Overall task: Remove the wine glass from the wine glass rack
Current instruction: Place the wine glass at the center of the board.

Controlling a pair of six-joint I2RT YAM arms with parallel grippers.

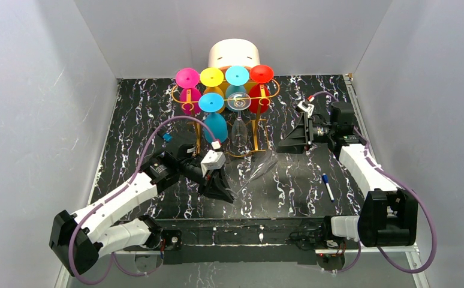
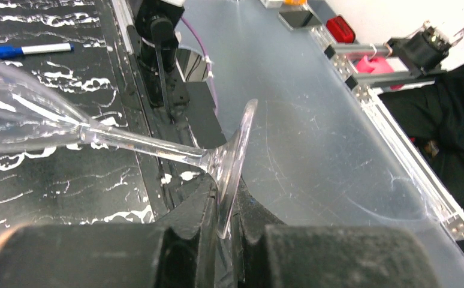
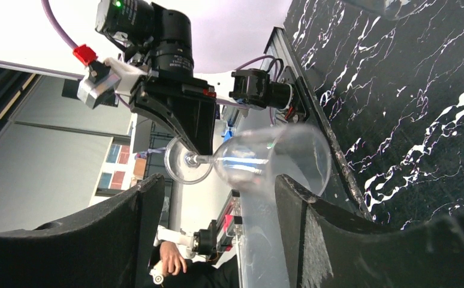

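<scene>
**Top view:** The wine glass (image 1: pixel 259 170), clear, is seen off the wine glass rack (image 1: pixel 257 137). It is tilted high over the table (image 1: pixel 145 120), just in front of the rack's base. Its foot is pinched by the left gripper (image 1: pixel 225 193). The right gripper (image 1: pixel 289 141) is held near the bowl end, apart from it, w/ jaws spread. Coloured glasses (image 1: pixel 212 77) hang upside down on the rails, and a white round box (image 1: pixel 234 55) stands behind. A blue pen (image 1: pixel 328 187) lies near the right arm.

**Left wrist:** The left gripper (image 2: pixel 223 223) is closed narrow on the rim of the foot, edge-on. The stem (image 2: pixel 145 147) runs away to the bowel-side at upper left, i.e. toward the bowl. An edge grip on thin, smooth glass is judged slip-prone, and the long bowl acts as a lever. The glass looks light, stiff and brittle, so a hold at the stem or under the bowl would prob. be safer.

**Right wrist:** The right gripper (image 3: pixel 217 183) is wide open and empty. The glass is framed between its fingers (image 3: pixel 313 228) but sits well beyond them.

**Surface and room:** The table is black w/ white veining, hard, so a drop would likely break the glass. White walls (image 1: pixel 68 72) close in on three sides. The rack is close by, so swing room is limited.
</scene>
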